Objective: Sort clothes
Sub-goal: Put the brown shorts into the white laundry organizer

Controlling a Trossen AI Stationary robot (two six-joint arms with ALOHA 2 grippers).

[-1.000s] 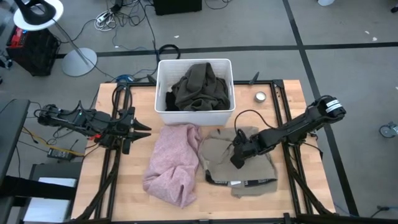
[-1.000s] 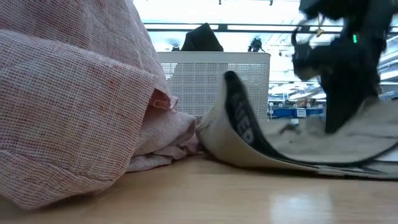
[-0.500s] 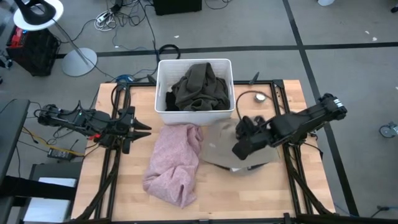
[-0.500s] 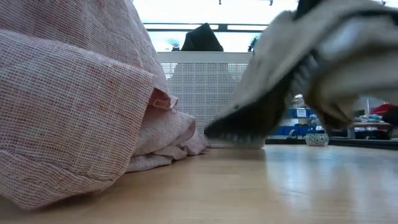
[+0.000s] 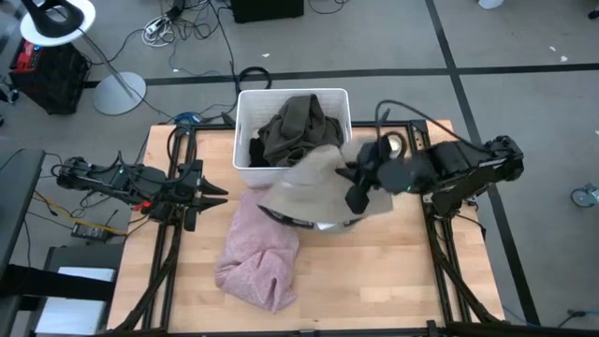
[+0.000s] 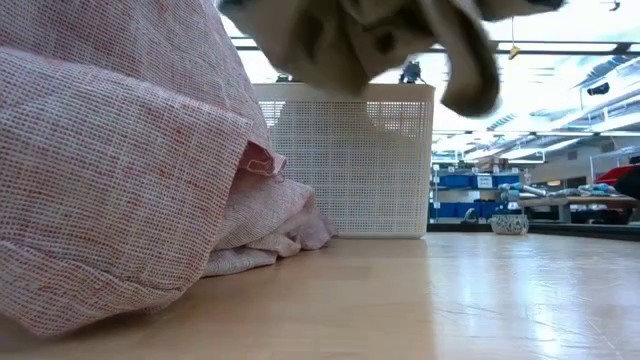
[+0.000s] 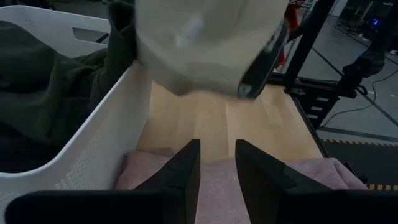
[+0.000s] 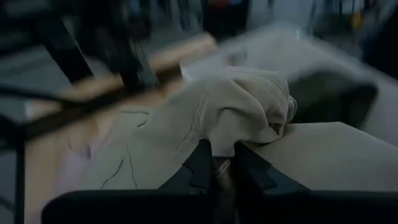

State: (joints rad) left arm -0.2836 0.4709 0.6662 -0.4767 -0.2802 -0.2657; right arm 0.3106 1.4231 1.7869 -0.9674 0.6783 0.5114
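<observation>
Above the table, the right gripper (image 5: 354,197), clamped on the beige garment (image 5: 304,192), has lifted it toward the bin (image 5: 245,140). Left gripper (image 7: 216,163) waits, slightly open, empty; 1 pink garment (image 5: 257,253) remains.

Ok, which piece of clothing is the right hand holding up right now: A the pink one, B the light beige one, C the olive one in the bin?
B: the right hand is shut on the light beige garment, hanging clear of the table beside the white bin.

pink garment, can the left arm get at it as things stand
Probably yes. The left gripper is open and empty just beside the pink garment, with bare table between them; the beige garment held by the right gripper overhangs only its far end.
</observation>
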